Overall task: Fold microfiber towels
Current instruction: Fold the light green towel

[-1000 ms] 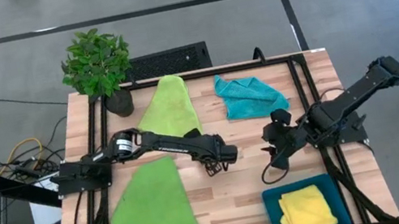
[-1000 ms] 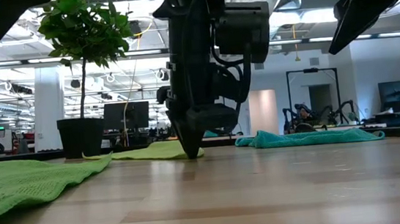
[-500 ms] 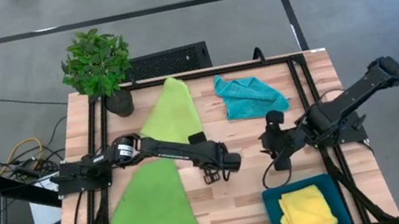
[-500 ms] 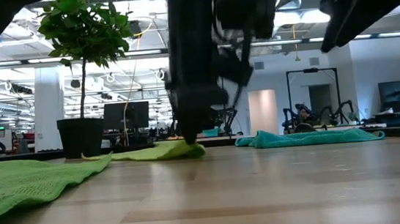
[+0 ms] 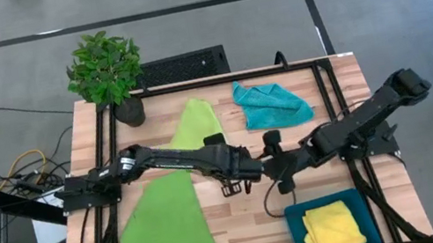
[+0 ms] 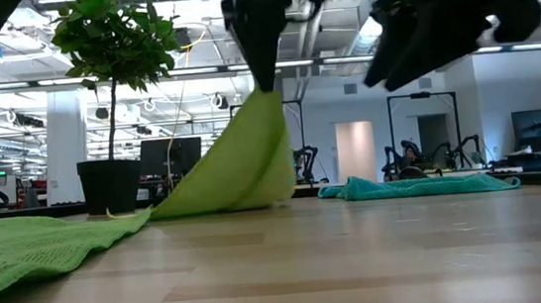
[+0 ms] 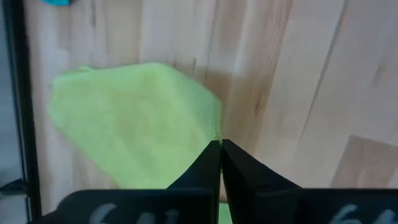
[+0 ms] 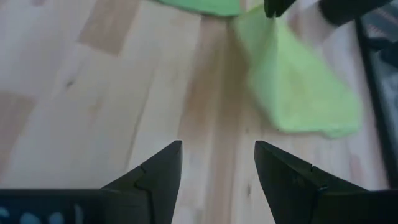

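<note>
A lime green towel [image 5: 199, 123] lies at the far centre, its near corner raised by my left gripper [image 7: 221, 144], which is shut on it. In the low view the towel [image 6: 237, 170] slopes up like a tent to that gripper [image 6: 264, 80]. My right gripper [image 8: 217, 149] hangs open over bare wood just right of the left one, with nothing between its fingers. A second lime green towel [image 5: 165, 233] lies spread at the near left. The turquoise towel [image 5: 272, 104] lies crumpled at the far right. The yellow towel [image 5: 332, 228] rests in a teal tray. My left gripper pinches the towel's near corner [image 7: 215, 134] between its two shut fingers. The fingers come steeply from above, slanting from the table's left. The corner is lifted clear and the cloth slopes down from it, with the far part [image 6: 206, 205] resting on the table.
A potted plant [image 5: 107, 74] stands at the far left corner. A black frame [image 5: 325, 102] runs around the tabletop. The teal tray [image 5: 296, 228] sits at the near right. Bare wood [image 5: 245, 233] lies at the near centre between the spread green towel and the tray.
My left gripper has shut on the far green towel's near corner and risen, drawing that corner up off the table while the far part stayed down. My right gripper has moved toward the table's left, closer to the left gripper, and has rolled; it stays open.
</note>
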